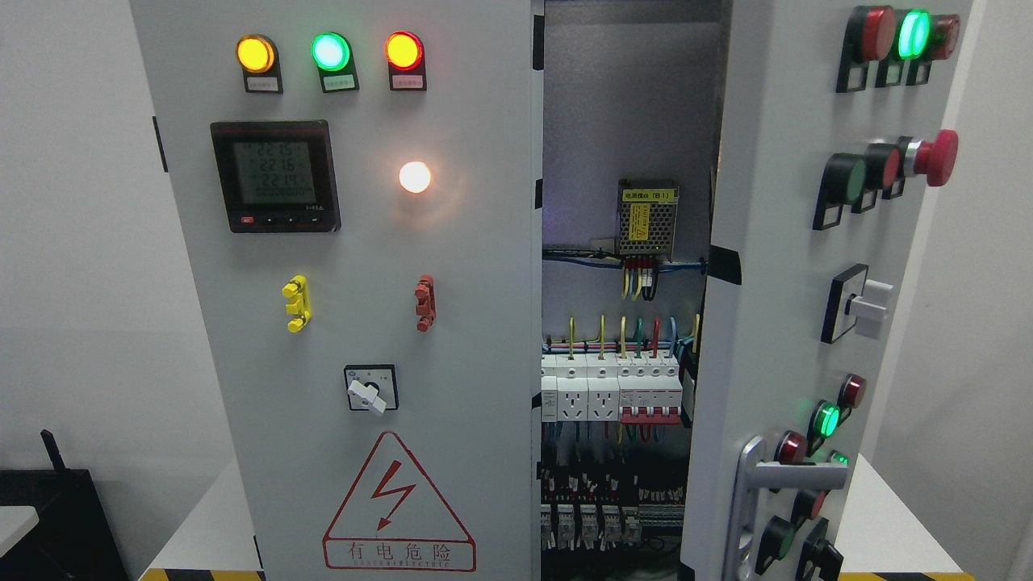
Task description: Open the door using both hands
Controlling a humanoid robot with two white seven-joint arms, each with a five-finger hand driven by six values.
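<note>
A grey electrical cabinet fills the head view. Its left door (355, 290) is closed or nearly so, and carries three lit indicator lamps, a digital meter (274, 176), a rotary switch (370, 389) and a red hazard triangle. The right door (775, 307) stands swung open toward me, its edge turned, with buttons, lamps and a silver lever handle (767, 480) low on it. Between the doors the cabinet interior (621, 323) shows, with a power supply, coloured wires and rows of breakers. Neither of my hands appears anywhere in the picture.
The cabinet stands on a white table (206, 524) with a yellow-black striped front edge. A black box (56, 516) with an antenna sits at the lower left. White walls lie to either side.
</note>
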